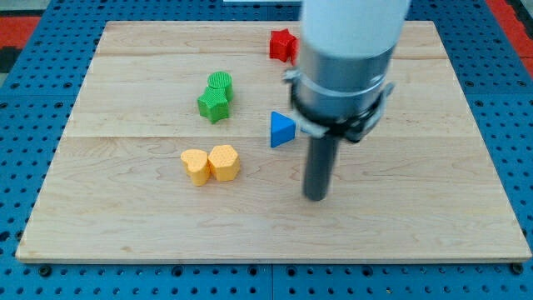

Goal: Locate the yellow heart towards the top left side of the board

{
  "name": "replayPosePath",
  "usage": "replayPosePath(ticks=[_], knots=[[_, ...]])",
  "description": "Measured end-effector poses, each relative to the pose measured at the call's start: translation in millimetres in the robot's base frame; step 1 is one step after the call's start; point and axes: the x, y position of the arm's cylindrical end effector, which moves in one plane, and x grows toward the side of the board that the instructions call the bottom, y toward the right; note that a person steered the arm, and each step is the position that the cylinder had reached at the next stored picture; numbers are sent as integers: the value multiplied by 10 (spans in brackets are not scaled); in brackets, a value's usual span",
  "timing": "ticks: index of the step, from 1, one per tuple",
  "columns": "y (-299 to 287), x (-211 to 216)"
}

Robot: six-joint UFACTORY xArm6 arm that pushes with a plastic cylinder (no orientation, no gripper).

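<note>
- Resting on the wooden board (pixel 125 225), my tip (pixel 316 198) was seen right of centre and toward the near side, touching no block.
- No fingers were carried by the rod, so no opening or closing state could be told.
- Two yellow pieces were found left of centre, touching each other: a yellow block (pixel 195 166) on the left and a second yellow block (pixel 224 162) on the right. Which one was the heart could not be made out with certainty.
- Both yellow pieces were placed well to the left of my tip, with bare wood between them and it.
- Wide bare board was left to the left of the yellow pair and beyond it, up to the far left corner.
- Two green blocks (pixel 216 95) were seen farther away than the yellow pair and slightly right of it, touching one another; their shapes could not be made out clearly.
- A blue triangle (pixel 281 130) was placed between the green pair and the rod, just left of the rod's shaft.
- A red star (pixel 283 45) was seen near the far edge, just left of the arm's pale housing (pixel 354 33).
- A blue pegboard surface (pixel 33 125) was seen around the board on every side.
</note>
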Motion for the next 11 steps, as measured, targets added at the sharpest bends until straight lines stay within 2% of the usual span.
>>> replayPosePath(ticks=[1,2,3,4,5,6,9,10,11], knots=[[-776,-158],[-1110,-608],[-1494,-609],[-1484,-554],[-2199,-615],[-2212,-399],[-2680,-114],[-2986,-461],[-2885,-945]])
